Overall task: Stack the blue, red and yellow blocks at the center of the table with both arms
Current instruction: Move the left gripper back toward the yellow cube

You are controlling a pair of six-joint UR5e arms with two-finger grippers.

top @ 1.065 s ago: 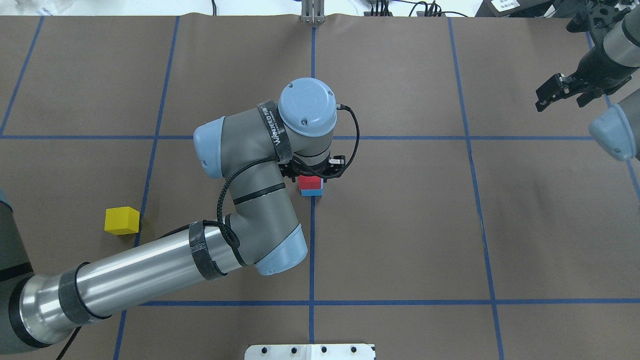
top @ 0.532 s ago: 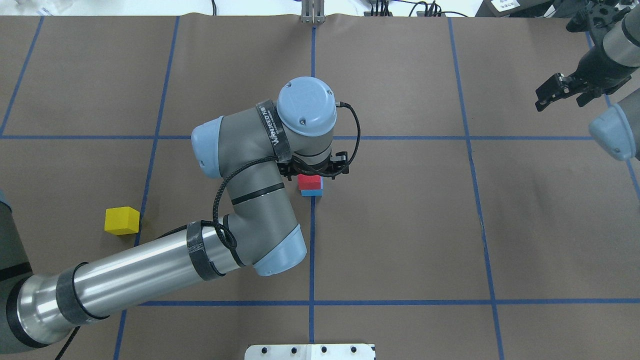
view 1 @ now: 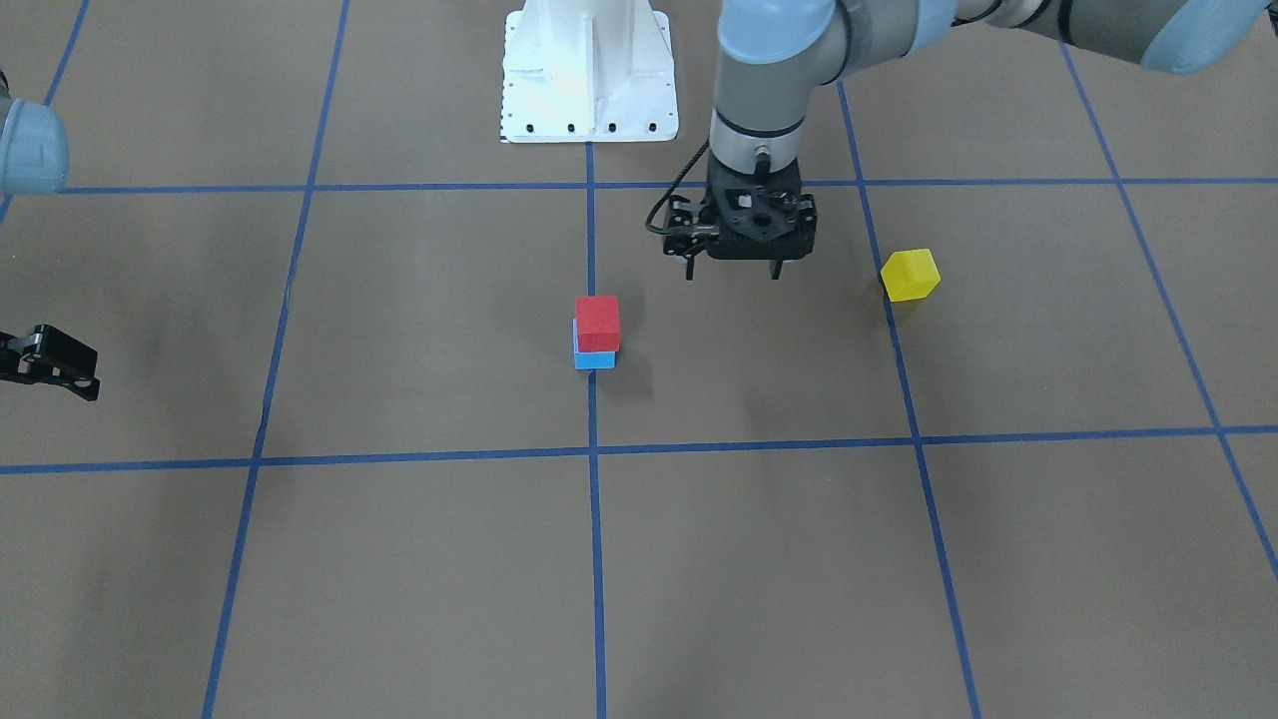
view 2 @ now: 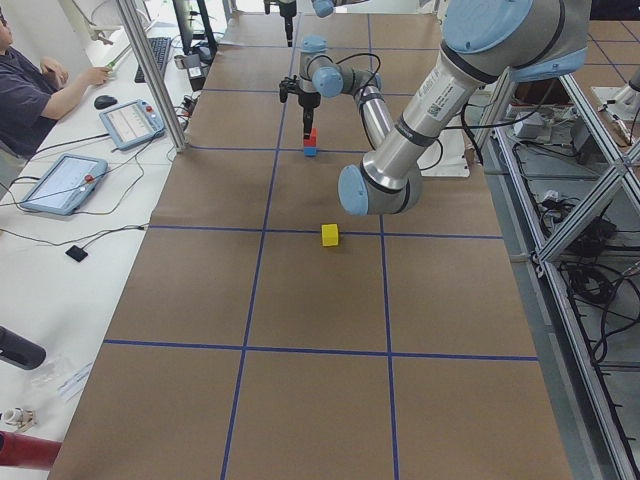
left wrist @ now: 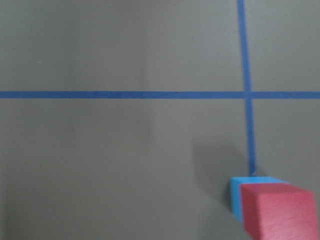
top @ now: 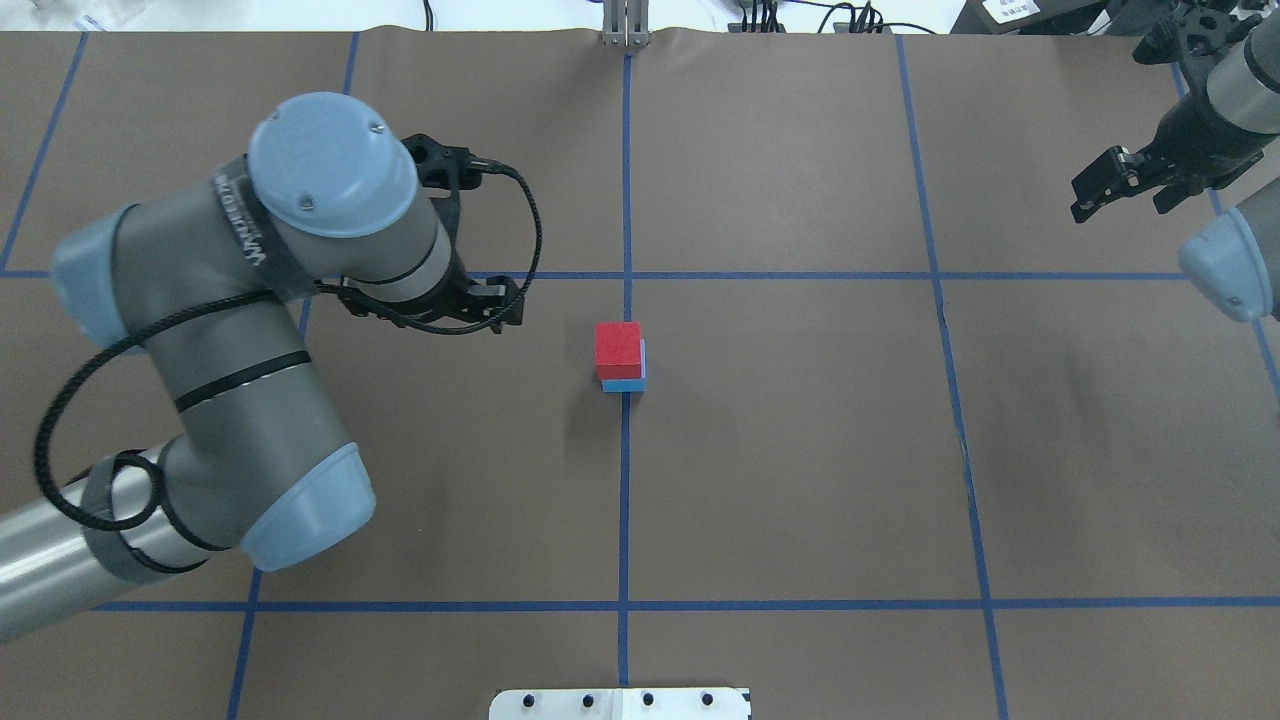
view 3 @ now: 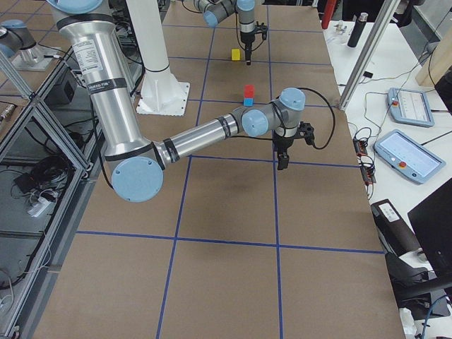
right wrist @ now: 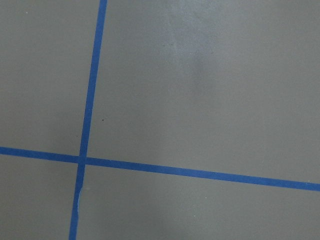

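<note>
Left gripper [view 1: 733,272], spread wide and empty, hovers between the red block [view 1: 597,320], already sitting on the blue block [view 1: 593,359] at the centre of the table [view 1: 399,559], and the lone yellow block [view 1: 910,275], which it probably needs to straddle and grasp next.

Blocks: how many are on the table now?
3. The red cubic block sits on the blue cubic block at the centre; the yellow cubic block stands alone on the robot's left side, hidden in the overhead view.

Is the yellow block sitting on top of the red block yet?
No, the yellow block lies alone on the table, well apart from the red block, which rests on the blue block.
</note>
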